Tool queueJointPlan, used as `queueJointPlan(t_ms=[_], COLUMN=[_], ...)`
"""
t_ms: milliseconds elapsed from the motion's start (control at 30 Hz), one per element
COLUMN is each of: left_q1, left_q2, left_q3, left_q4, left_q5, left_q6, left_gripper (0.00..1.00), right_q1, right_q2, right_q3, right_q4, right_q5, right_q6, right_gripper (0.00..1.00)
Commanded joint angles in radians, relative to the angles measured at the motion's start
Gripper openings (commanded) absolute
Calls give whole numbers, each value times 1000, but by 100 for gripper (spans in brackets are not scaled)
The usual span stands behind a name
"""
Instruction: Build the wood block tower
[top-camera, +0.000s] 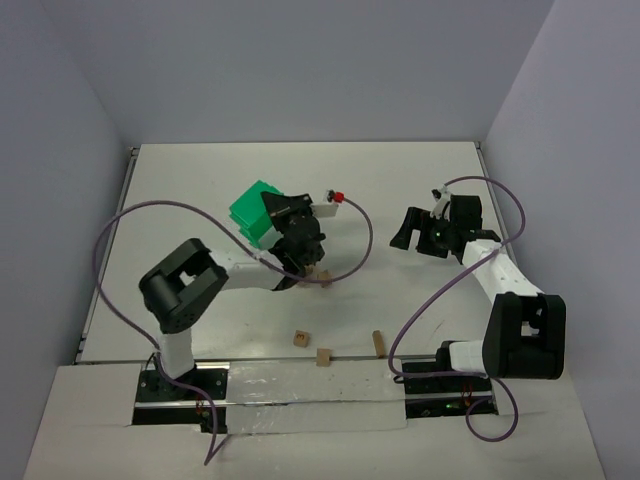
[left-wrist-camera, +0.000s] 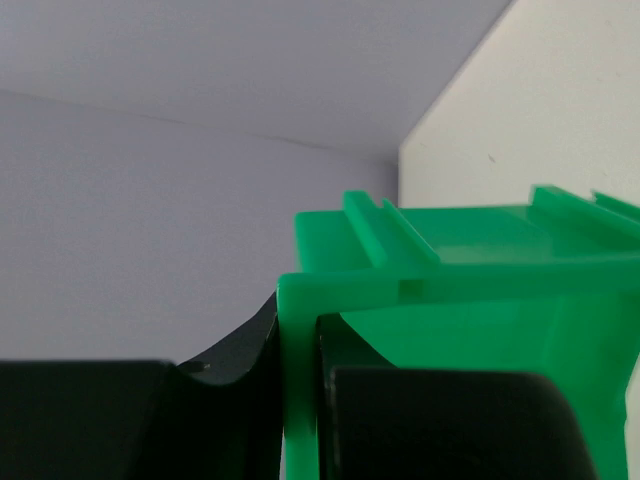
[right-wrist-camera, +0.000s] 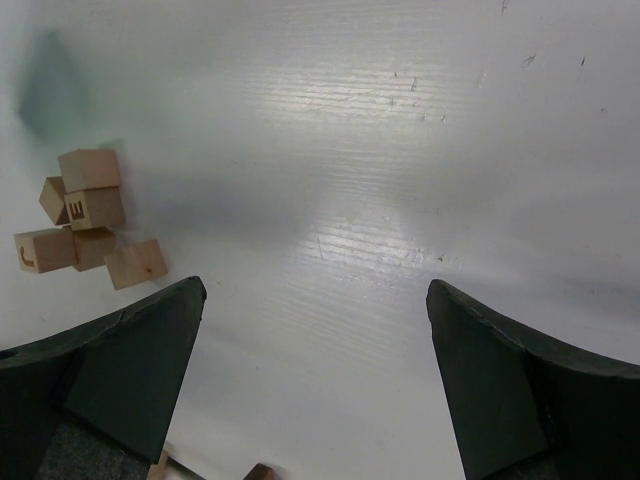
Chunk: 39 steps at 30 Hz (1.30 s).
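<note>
Left gripper (top-camera: 280, 218) is clamped on one wall of the green tray (top-camera: 253, 208). In the left wrist view that thin wall stands pinched between our two dark fingers (left-wrist-camera: 440, 420). From above, the tray sits tilted over the middle-left of the table (top-camera: 400, 165), well inside the left edge. The right gripper (right-wrist-camera: 320, 385) hangs with its jaws spread wide and nothing between them, over bare white surface. Open table lies between the two grippers and on toward the back wall (top-camera: 300, 70).

A tight cluster of wood blocks (right-wrist-camera: 88, 215) lies on the table at the left side of the right wrist view. It is well apart from the right gripper's fingers, and two cubes show dark marks. In the overhead view only a sliver of that cluster (top-camera: 320, 276) peeks out beneath the left arm's wrist. That view also shows three more single blocks (top-camera: 324, 357) strung along the near edge between the arm bases. The left wrist view shows no blocks, only tray, wall and a strip of table.
</note>
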Motion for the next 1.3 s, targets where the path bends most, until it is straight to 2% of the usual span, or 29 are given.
queueJointPlan(t_ms=[0,33,67,133,267,333,400,433,467,533,700,767,933,1100,1267], left_q1=[82,109,147,235,374,516,571,685,823,891,1252,1320,1497,1580,1631], left_q2=[-241,-254,-265,-313,-523,-613,-633,-661,-690,-704,-714,-692,-529,-409,-359], left_q3=[164,259,349,403,286,240,202,176,154,122,25,12,91,138,131], left_q4=[-913,-1230,-1472,-1605,-1652,-1669,-1688,-1710,-1722,-1724,-1710,-1698,-1740,-1716,-1673], left_q5=[87,173,270,435,711,894,981,1052,1181,1238,1454,1479,1587,1612,1622], left_q6=[-761,-988,-1156,-1239,-1195,-1161,-1126,-1082,-1045,-1000,-849,-800,-699,-642,-626], left_gripper=[0,0,0,0,0,0,0,0,0,0,0,0,0,0,0], right_q1=[-5,-4,-4,-3,-1,-1,-1,0,2,6,15,17,23,27,26], right_q2=[-23,-23,-24,-27,-18,-16,-14,-10,-8,-3,10,13,29,27,22], right_q3=[31,32,33,29,32,33,33,35,36,42,46,45,59,62,59], right_q4=[0,-3,-5,-4,-7,-7,-8,-12,-14,-20,-24,-25,-37,-46,-48], right_q5=[-31,-35,-40,-52,-115,-129,-148,-165,-172,-177,-182,-186,-199,-197,-192], right_q6=[-11,-13,-15,-17,-38,-44,-51,-54,-56,-58,-63,-66,-73,-80,-81], right_gripper=[100,100,100,100,100,100,100,100,100,100,100,100,100,100,100])
